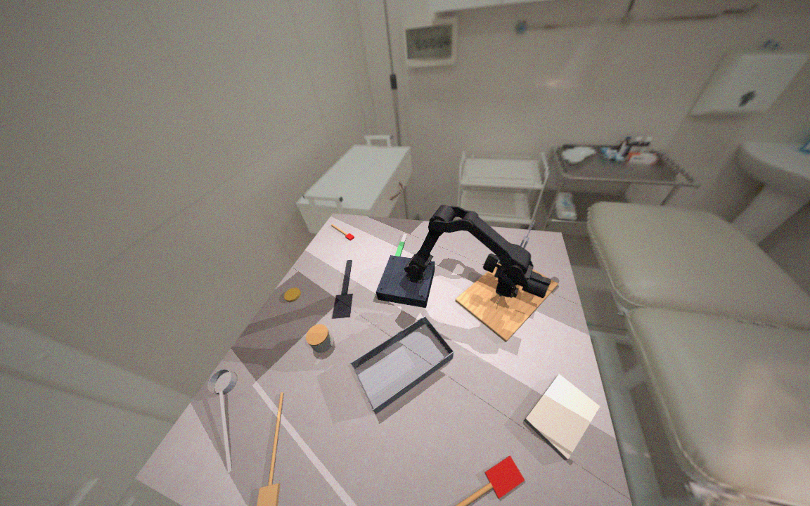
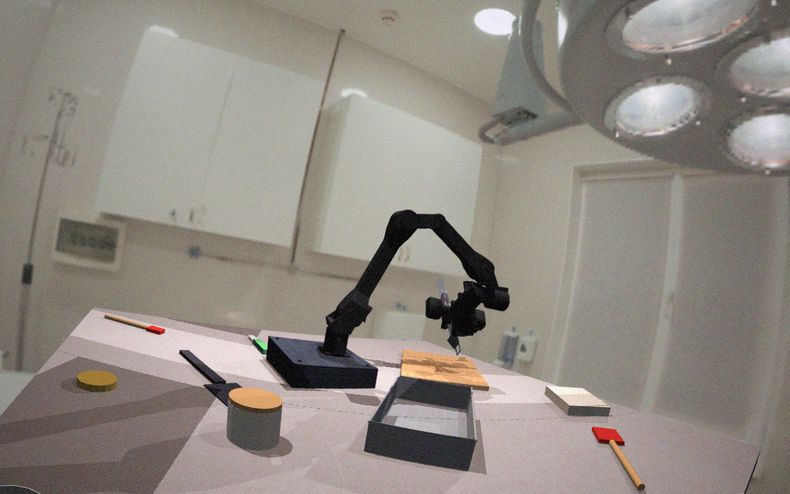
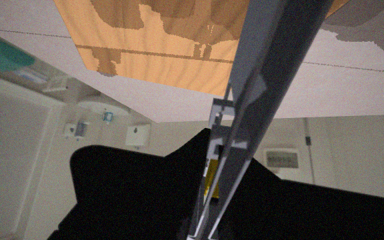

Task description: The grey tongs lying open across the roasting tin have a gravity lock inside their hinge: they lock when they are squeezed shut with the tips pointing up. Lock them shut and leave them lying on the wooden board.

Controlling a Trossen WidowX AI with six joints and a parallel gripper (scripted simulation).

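Grey metal tongs (image 1: 526, 242) (image 2: 446, 291) (image 3: 283, 57) are grasped in the black parallel-jaw pincer (image 1: 506, 291) (image 2: 455, 319) (image 3: 212, 135), the fingers clenched on them. They are held in the air above the wooden board, out of the tin, and stand steeply tilted: one pale, slender end rises above the pincer, and a darker end hangs below it. Their two long arms run close together across the wrist view, with a small yellow piece (image 3: 212, 180) between them. Whether the hinge lock has caught, I cannot tell.

Directly beneath the pincer, the flat, light-brown wooden board (image 1: 508, 319) (image 2: 444, 363) (image 3: 150, 63) rests on the table, dark shadows across it. The tongs' lower end is apart from the board.

Well apart from the pincer, on the table, stands the dark grey rectangular roasting tin (image 1: 413, 385) (image 2: 419, 443) with its low walls. Back along the arm from the pincer is the dark blue, box-shaped base (image 1: 391, 293) (image 2: 332, 377). A cream rectangular block (image 1: 563, 411) (image 2: 577, 397) lies away from the pincer, past the board. Farther from it lies a red-headed spatula with a wooden handle (image 1: 504, 476) (image 2: 607, 436). A grey cylindrical jar with an orange-brown lid (image 1: 318, 335) (image 2: 255, 401) stands farther from the pincer than the tin does.
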